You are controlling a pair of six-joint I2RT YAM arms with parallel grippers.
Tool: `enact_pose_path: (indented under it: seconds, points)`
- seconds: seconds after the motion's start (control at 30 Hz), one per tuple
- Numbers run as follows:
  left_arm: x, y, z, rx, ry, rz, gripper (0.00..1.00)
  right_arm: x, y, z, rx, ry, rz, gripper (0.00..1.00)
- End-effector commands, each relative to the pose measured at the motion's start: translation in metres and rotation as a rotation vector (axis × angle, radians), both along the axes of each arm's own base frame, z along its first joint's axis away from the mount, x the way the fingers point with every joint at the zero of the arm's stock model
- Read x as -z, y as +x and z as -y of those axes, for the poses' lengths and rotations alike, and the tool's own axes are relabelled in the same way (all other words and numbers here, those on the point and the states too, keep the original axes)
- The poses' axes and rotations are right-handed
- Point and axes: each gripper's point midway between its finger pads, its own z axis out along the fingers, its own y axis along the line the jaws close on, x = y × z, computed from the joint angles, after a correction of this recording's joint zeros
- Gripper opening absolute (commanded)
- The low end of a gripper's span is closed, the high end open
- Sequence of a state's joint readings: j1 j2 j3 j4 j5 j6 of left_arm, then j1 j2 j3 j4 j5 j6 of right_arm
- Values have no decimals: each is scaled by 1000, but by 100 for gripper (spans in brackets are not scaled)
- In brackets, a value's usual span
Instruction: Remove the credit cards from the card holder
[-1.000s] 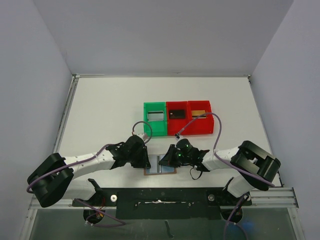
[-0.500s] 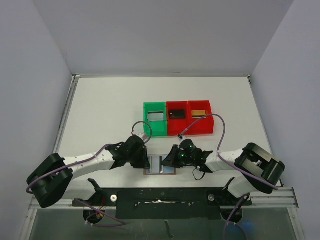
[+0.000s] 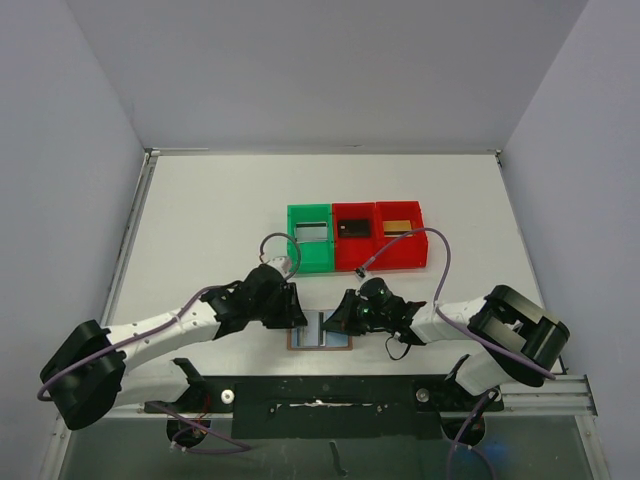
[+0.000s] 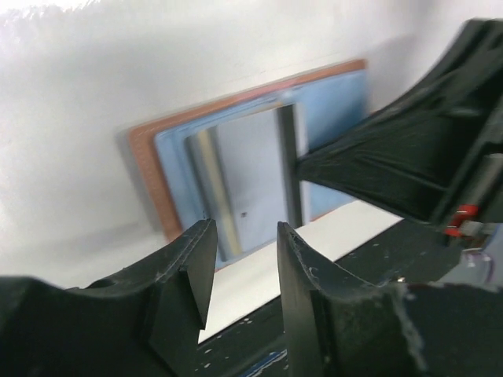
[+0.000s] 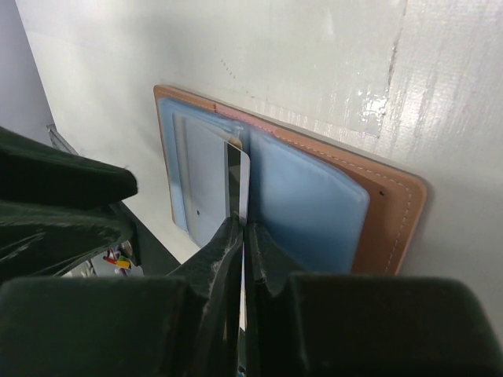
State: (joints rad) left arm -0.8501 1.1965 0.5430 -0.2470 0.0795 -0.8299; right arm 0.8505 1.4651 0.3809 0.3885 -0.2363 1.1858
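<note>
The brown card holder [image 3: 322, 336] lies open near the table's front edge, its blue-grey pockets [image 5: 306, 204] facing up. My right gripper [image 5: 244, 226] is shut on a thin card [image 5: 239, 181] that stands on edge over the holder's fold. A pale grey panel [image 4: 247, 181] shows in the left pocket. My left gripper [image 4: 245, 228] hangs open just over the holder's [image 4: 338, 102] near edge with nothing between its fingers. From above, the left gripper [image 3: 296, 315] and right gripper [image 3: 335, 322] sit at either side of the holder.
Three bins stand in a row behind the holder: a green bin [image 3: 296, 250] with a silver-grey card [image 3: 312, 231], a red bin [image 3: 352, 252] with a black card [image 3: 352, 227], and a red bin [image 3: 404, 250] with a gold-tan card [image 3: 398, 226]. A black rail [image 3: 320, 392] runs along the front edge.
My left gripper has opened and its arm has lifted slightly. The right gripper stays shut on the thin card, having shifted a little to the right earlier.
</note>
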Motion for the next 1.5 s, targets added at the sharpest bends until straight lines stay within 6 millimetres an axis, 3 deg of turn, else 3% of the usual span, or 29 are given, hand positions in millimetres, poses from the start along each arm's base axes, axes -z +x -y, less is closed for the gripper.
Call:
enact_pose_path:
  seconds: [0.0,0.1,0.27,0.43,0.77,1.13,1.33,1.47]
  points:
    - [-57,21,40,25,-195,104,36,2,3,-1,-7,-4,14,0]
    - [-58,17,53,69,-242,76,36,2,4,-2,-9,-3,12,0]
    - [-32,8,58,117,-189,-2,33,2,4,-2,-11,-4,15,0]
    - [1,1,40,94,-29,-50,24,3,3,-1,-10,-9,11,0]
    - [19,-3,12,31,82,-60,20,-2,4,3,1,-10,25,0]
    - [20,-2,11,34,100,-59,17,-7,6,9,21,14,45,0]
    - [22,-6,17,50,73,-75,16,-12,9,3,9,48,59,17]
    - [22,-5,18,51,74,-74,15,-8,8,-2,17,75,32,24]
